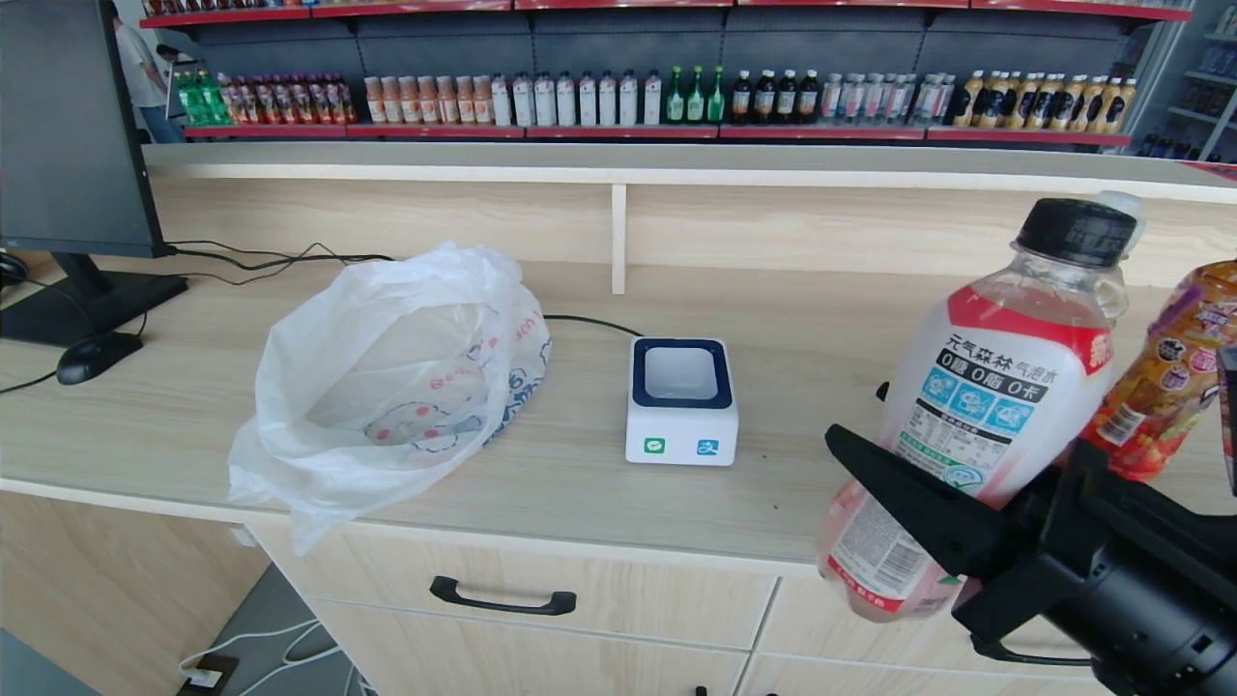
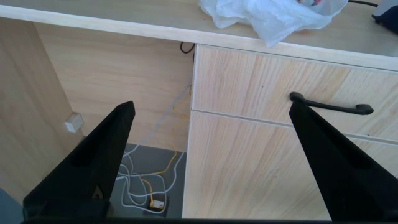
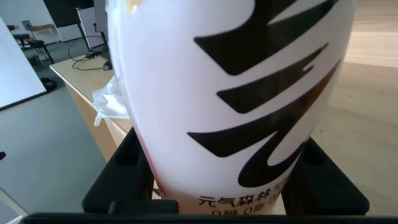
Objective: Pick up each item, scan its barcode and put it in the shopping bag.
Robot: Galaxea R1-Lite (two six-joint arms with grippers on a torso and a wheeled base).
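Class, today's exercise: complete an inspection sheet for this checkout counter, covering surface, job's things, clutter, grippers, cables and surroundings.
Surface: pale wooden counter, drawers beneath.
Job's things: white shopping bag lying open; scanner to its right; pink-labelled bottle lifted, tilted; orange bottle behind it.
Clutter: monitor and mouse, far left.
Grippers: right gripper shut on the pink-labelled bottle; left gripper open, low before the drawers.
Cables: scanner cable runs behind the bag; monitor cables on the counter; floor cables.
Surroundings: drink shelves behind.

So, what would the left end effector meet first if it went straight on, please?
The left end effector would probably meet the upper drawer front, left of its black handle; depth unclear.
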